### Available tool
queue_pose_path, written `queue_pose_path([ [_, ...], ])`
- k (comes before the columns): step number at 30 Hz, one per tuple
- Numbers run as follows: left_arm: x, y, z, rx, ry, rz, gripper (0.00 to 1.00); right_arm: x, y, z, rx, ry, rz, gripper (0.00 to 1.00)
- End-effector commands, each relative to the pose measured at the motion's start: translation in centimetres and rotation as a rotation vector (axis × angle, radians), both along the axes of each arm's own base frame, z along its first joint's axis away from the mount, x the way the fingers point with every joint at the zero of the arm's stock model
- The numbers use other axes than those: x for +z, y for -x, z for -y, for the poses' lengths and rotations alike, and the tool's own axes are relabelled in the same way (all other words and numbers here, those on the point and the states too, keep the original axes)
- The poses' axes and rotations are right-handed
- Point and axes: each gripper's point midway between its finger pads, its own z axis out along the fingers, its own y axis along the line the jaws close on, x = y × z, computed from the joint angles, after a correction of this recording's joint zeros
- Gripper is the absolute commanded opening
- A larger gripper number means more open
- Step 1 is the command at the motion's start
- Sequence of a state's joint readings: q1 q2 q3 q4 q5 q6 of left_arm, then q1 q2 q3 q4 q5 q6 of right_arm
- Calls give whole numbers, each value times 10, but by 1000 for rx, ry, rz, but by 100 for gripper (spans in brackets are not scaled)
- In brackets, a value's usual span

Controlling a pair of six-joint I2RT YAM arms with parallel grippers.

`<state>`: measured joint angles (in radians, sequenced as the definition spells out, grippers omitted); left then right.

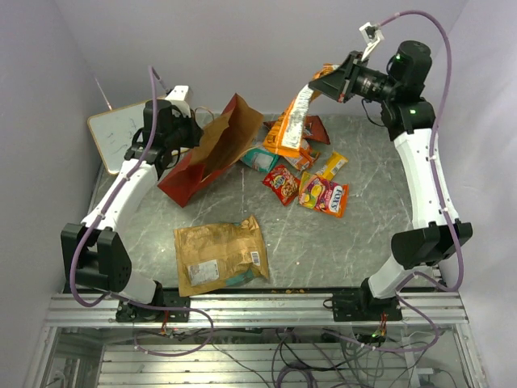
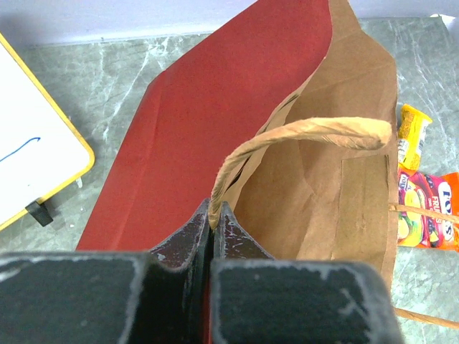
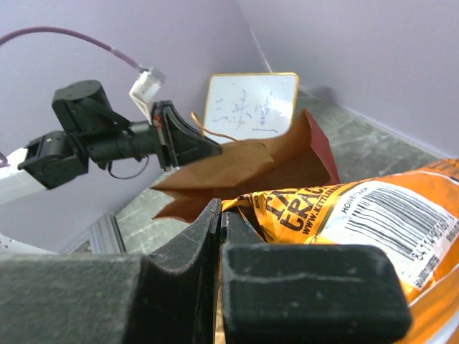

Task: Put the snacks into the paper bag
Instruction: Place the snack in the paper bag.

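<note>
Table [image 1: 367, 242]: grey marbled surface; both arm bases are bolted along the bottom edge of the top view.
Tan-gold packet [image 1: 220, 257]: lies flat at lower centre, nearest the bases and well apart from the other snacks.
Fruit sweets pack [image 1: 324, 196]: flat, right of centre, with pink, yellow and orange print.
Small red pack [image 1: 280, 184]: flat, just left of the fruit sweets pack.
Yellow pack [image 1: 334, 165]: just beyond the fruit sweets pack, lying at a slant.
Teal pack [image 1: 258, 158]: at centre, near the mouth of the paper bag.
Paper bag [image 1: 212, 149]: left of centre, red outside and brown inside. Its base is low at the left and it is tipped, with the open mouth raised and facing right.
Left gripper [image 2: 213, 215]: jaws clamped together on the paper bag's twisted handle [image 2: 315, 132], holding the mouth up.
Orange bag [image 1: 287, 133]: upper centre, hanging from the right gripper with its barcode panel showing. Whether its lower end touches the packs below cannot be told.
Dark red chip bag [image 1: 317, 129]: partly hidden behind the orange bag.
Right gripper [image 3: 221, 211]: raised at the upper right of the top view, jaws pinched shut on the top edge of the orange bag.
White board [image 1: 119, 133]: upper left, beyond the left arm, with a yellow frame and faint writing.
</note>
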<state>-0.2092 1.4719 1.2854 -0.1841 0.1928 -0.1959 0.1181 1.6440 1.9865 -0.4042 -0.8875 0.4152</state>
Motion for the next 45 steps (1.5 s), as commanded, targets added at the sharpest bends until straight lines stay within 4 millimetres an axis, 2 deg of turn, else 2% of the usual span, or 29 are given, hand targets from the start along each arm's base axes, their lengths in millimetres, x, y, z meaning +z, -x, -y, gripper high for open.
queue_pose_path([
  [1, -3, -1, 5, 3, 15, 9, 7, 44, 4, -26, 40, -82, 120, 0],
  [9, -8, 5, 11, -21, 20, 5, 7, 49, 2, -69, 101, -114, 120, 0],
  [19, -9, 6, 13, -22, 21, 2, 7, 53, -1, -87, 159, -164, 91, 0],
  [38, -7, 8, 15, 13, 80, -52, 7, -24, -13, -144, 186, -133, -85, 0],
  [45, -6, 10, 6, 86, 104, -64, 7, -46, -8, -154, 178, -112, -129, 0],
])
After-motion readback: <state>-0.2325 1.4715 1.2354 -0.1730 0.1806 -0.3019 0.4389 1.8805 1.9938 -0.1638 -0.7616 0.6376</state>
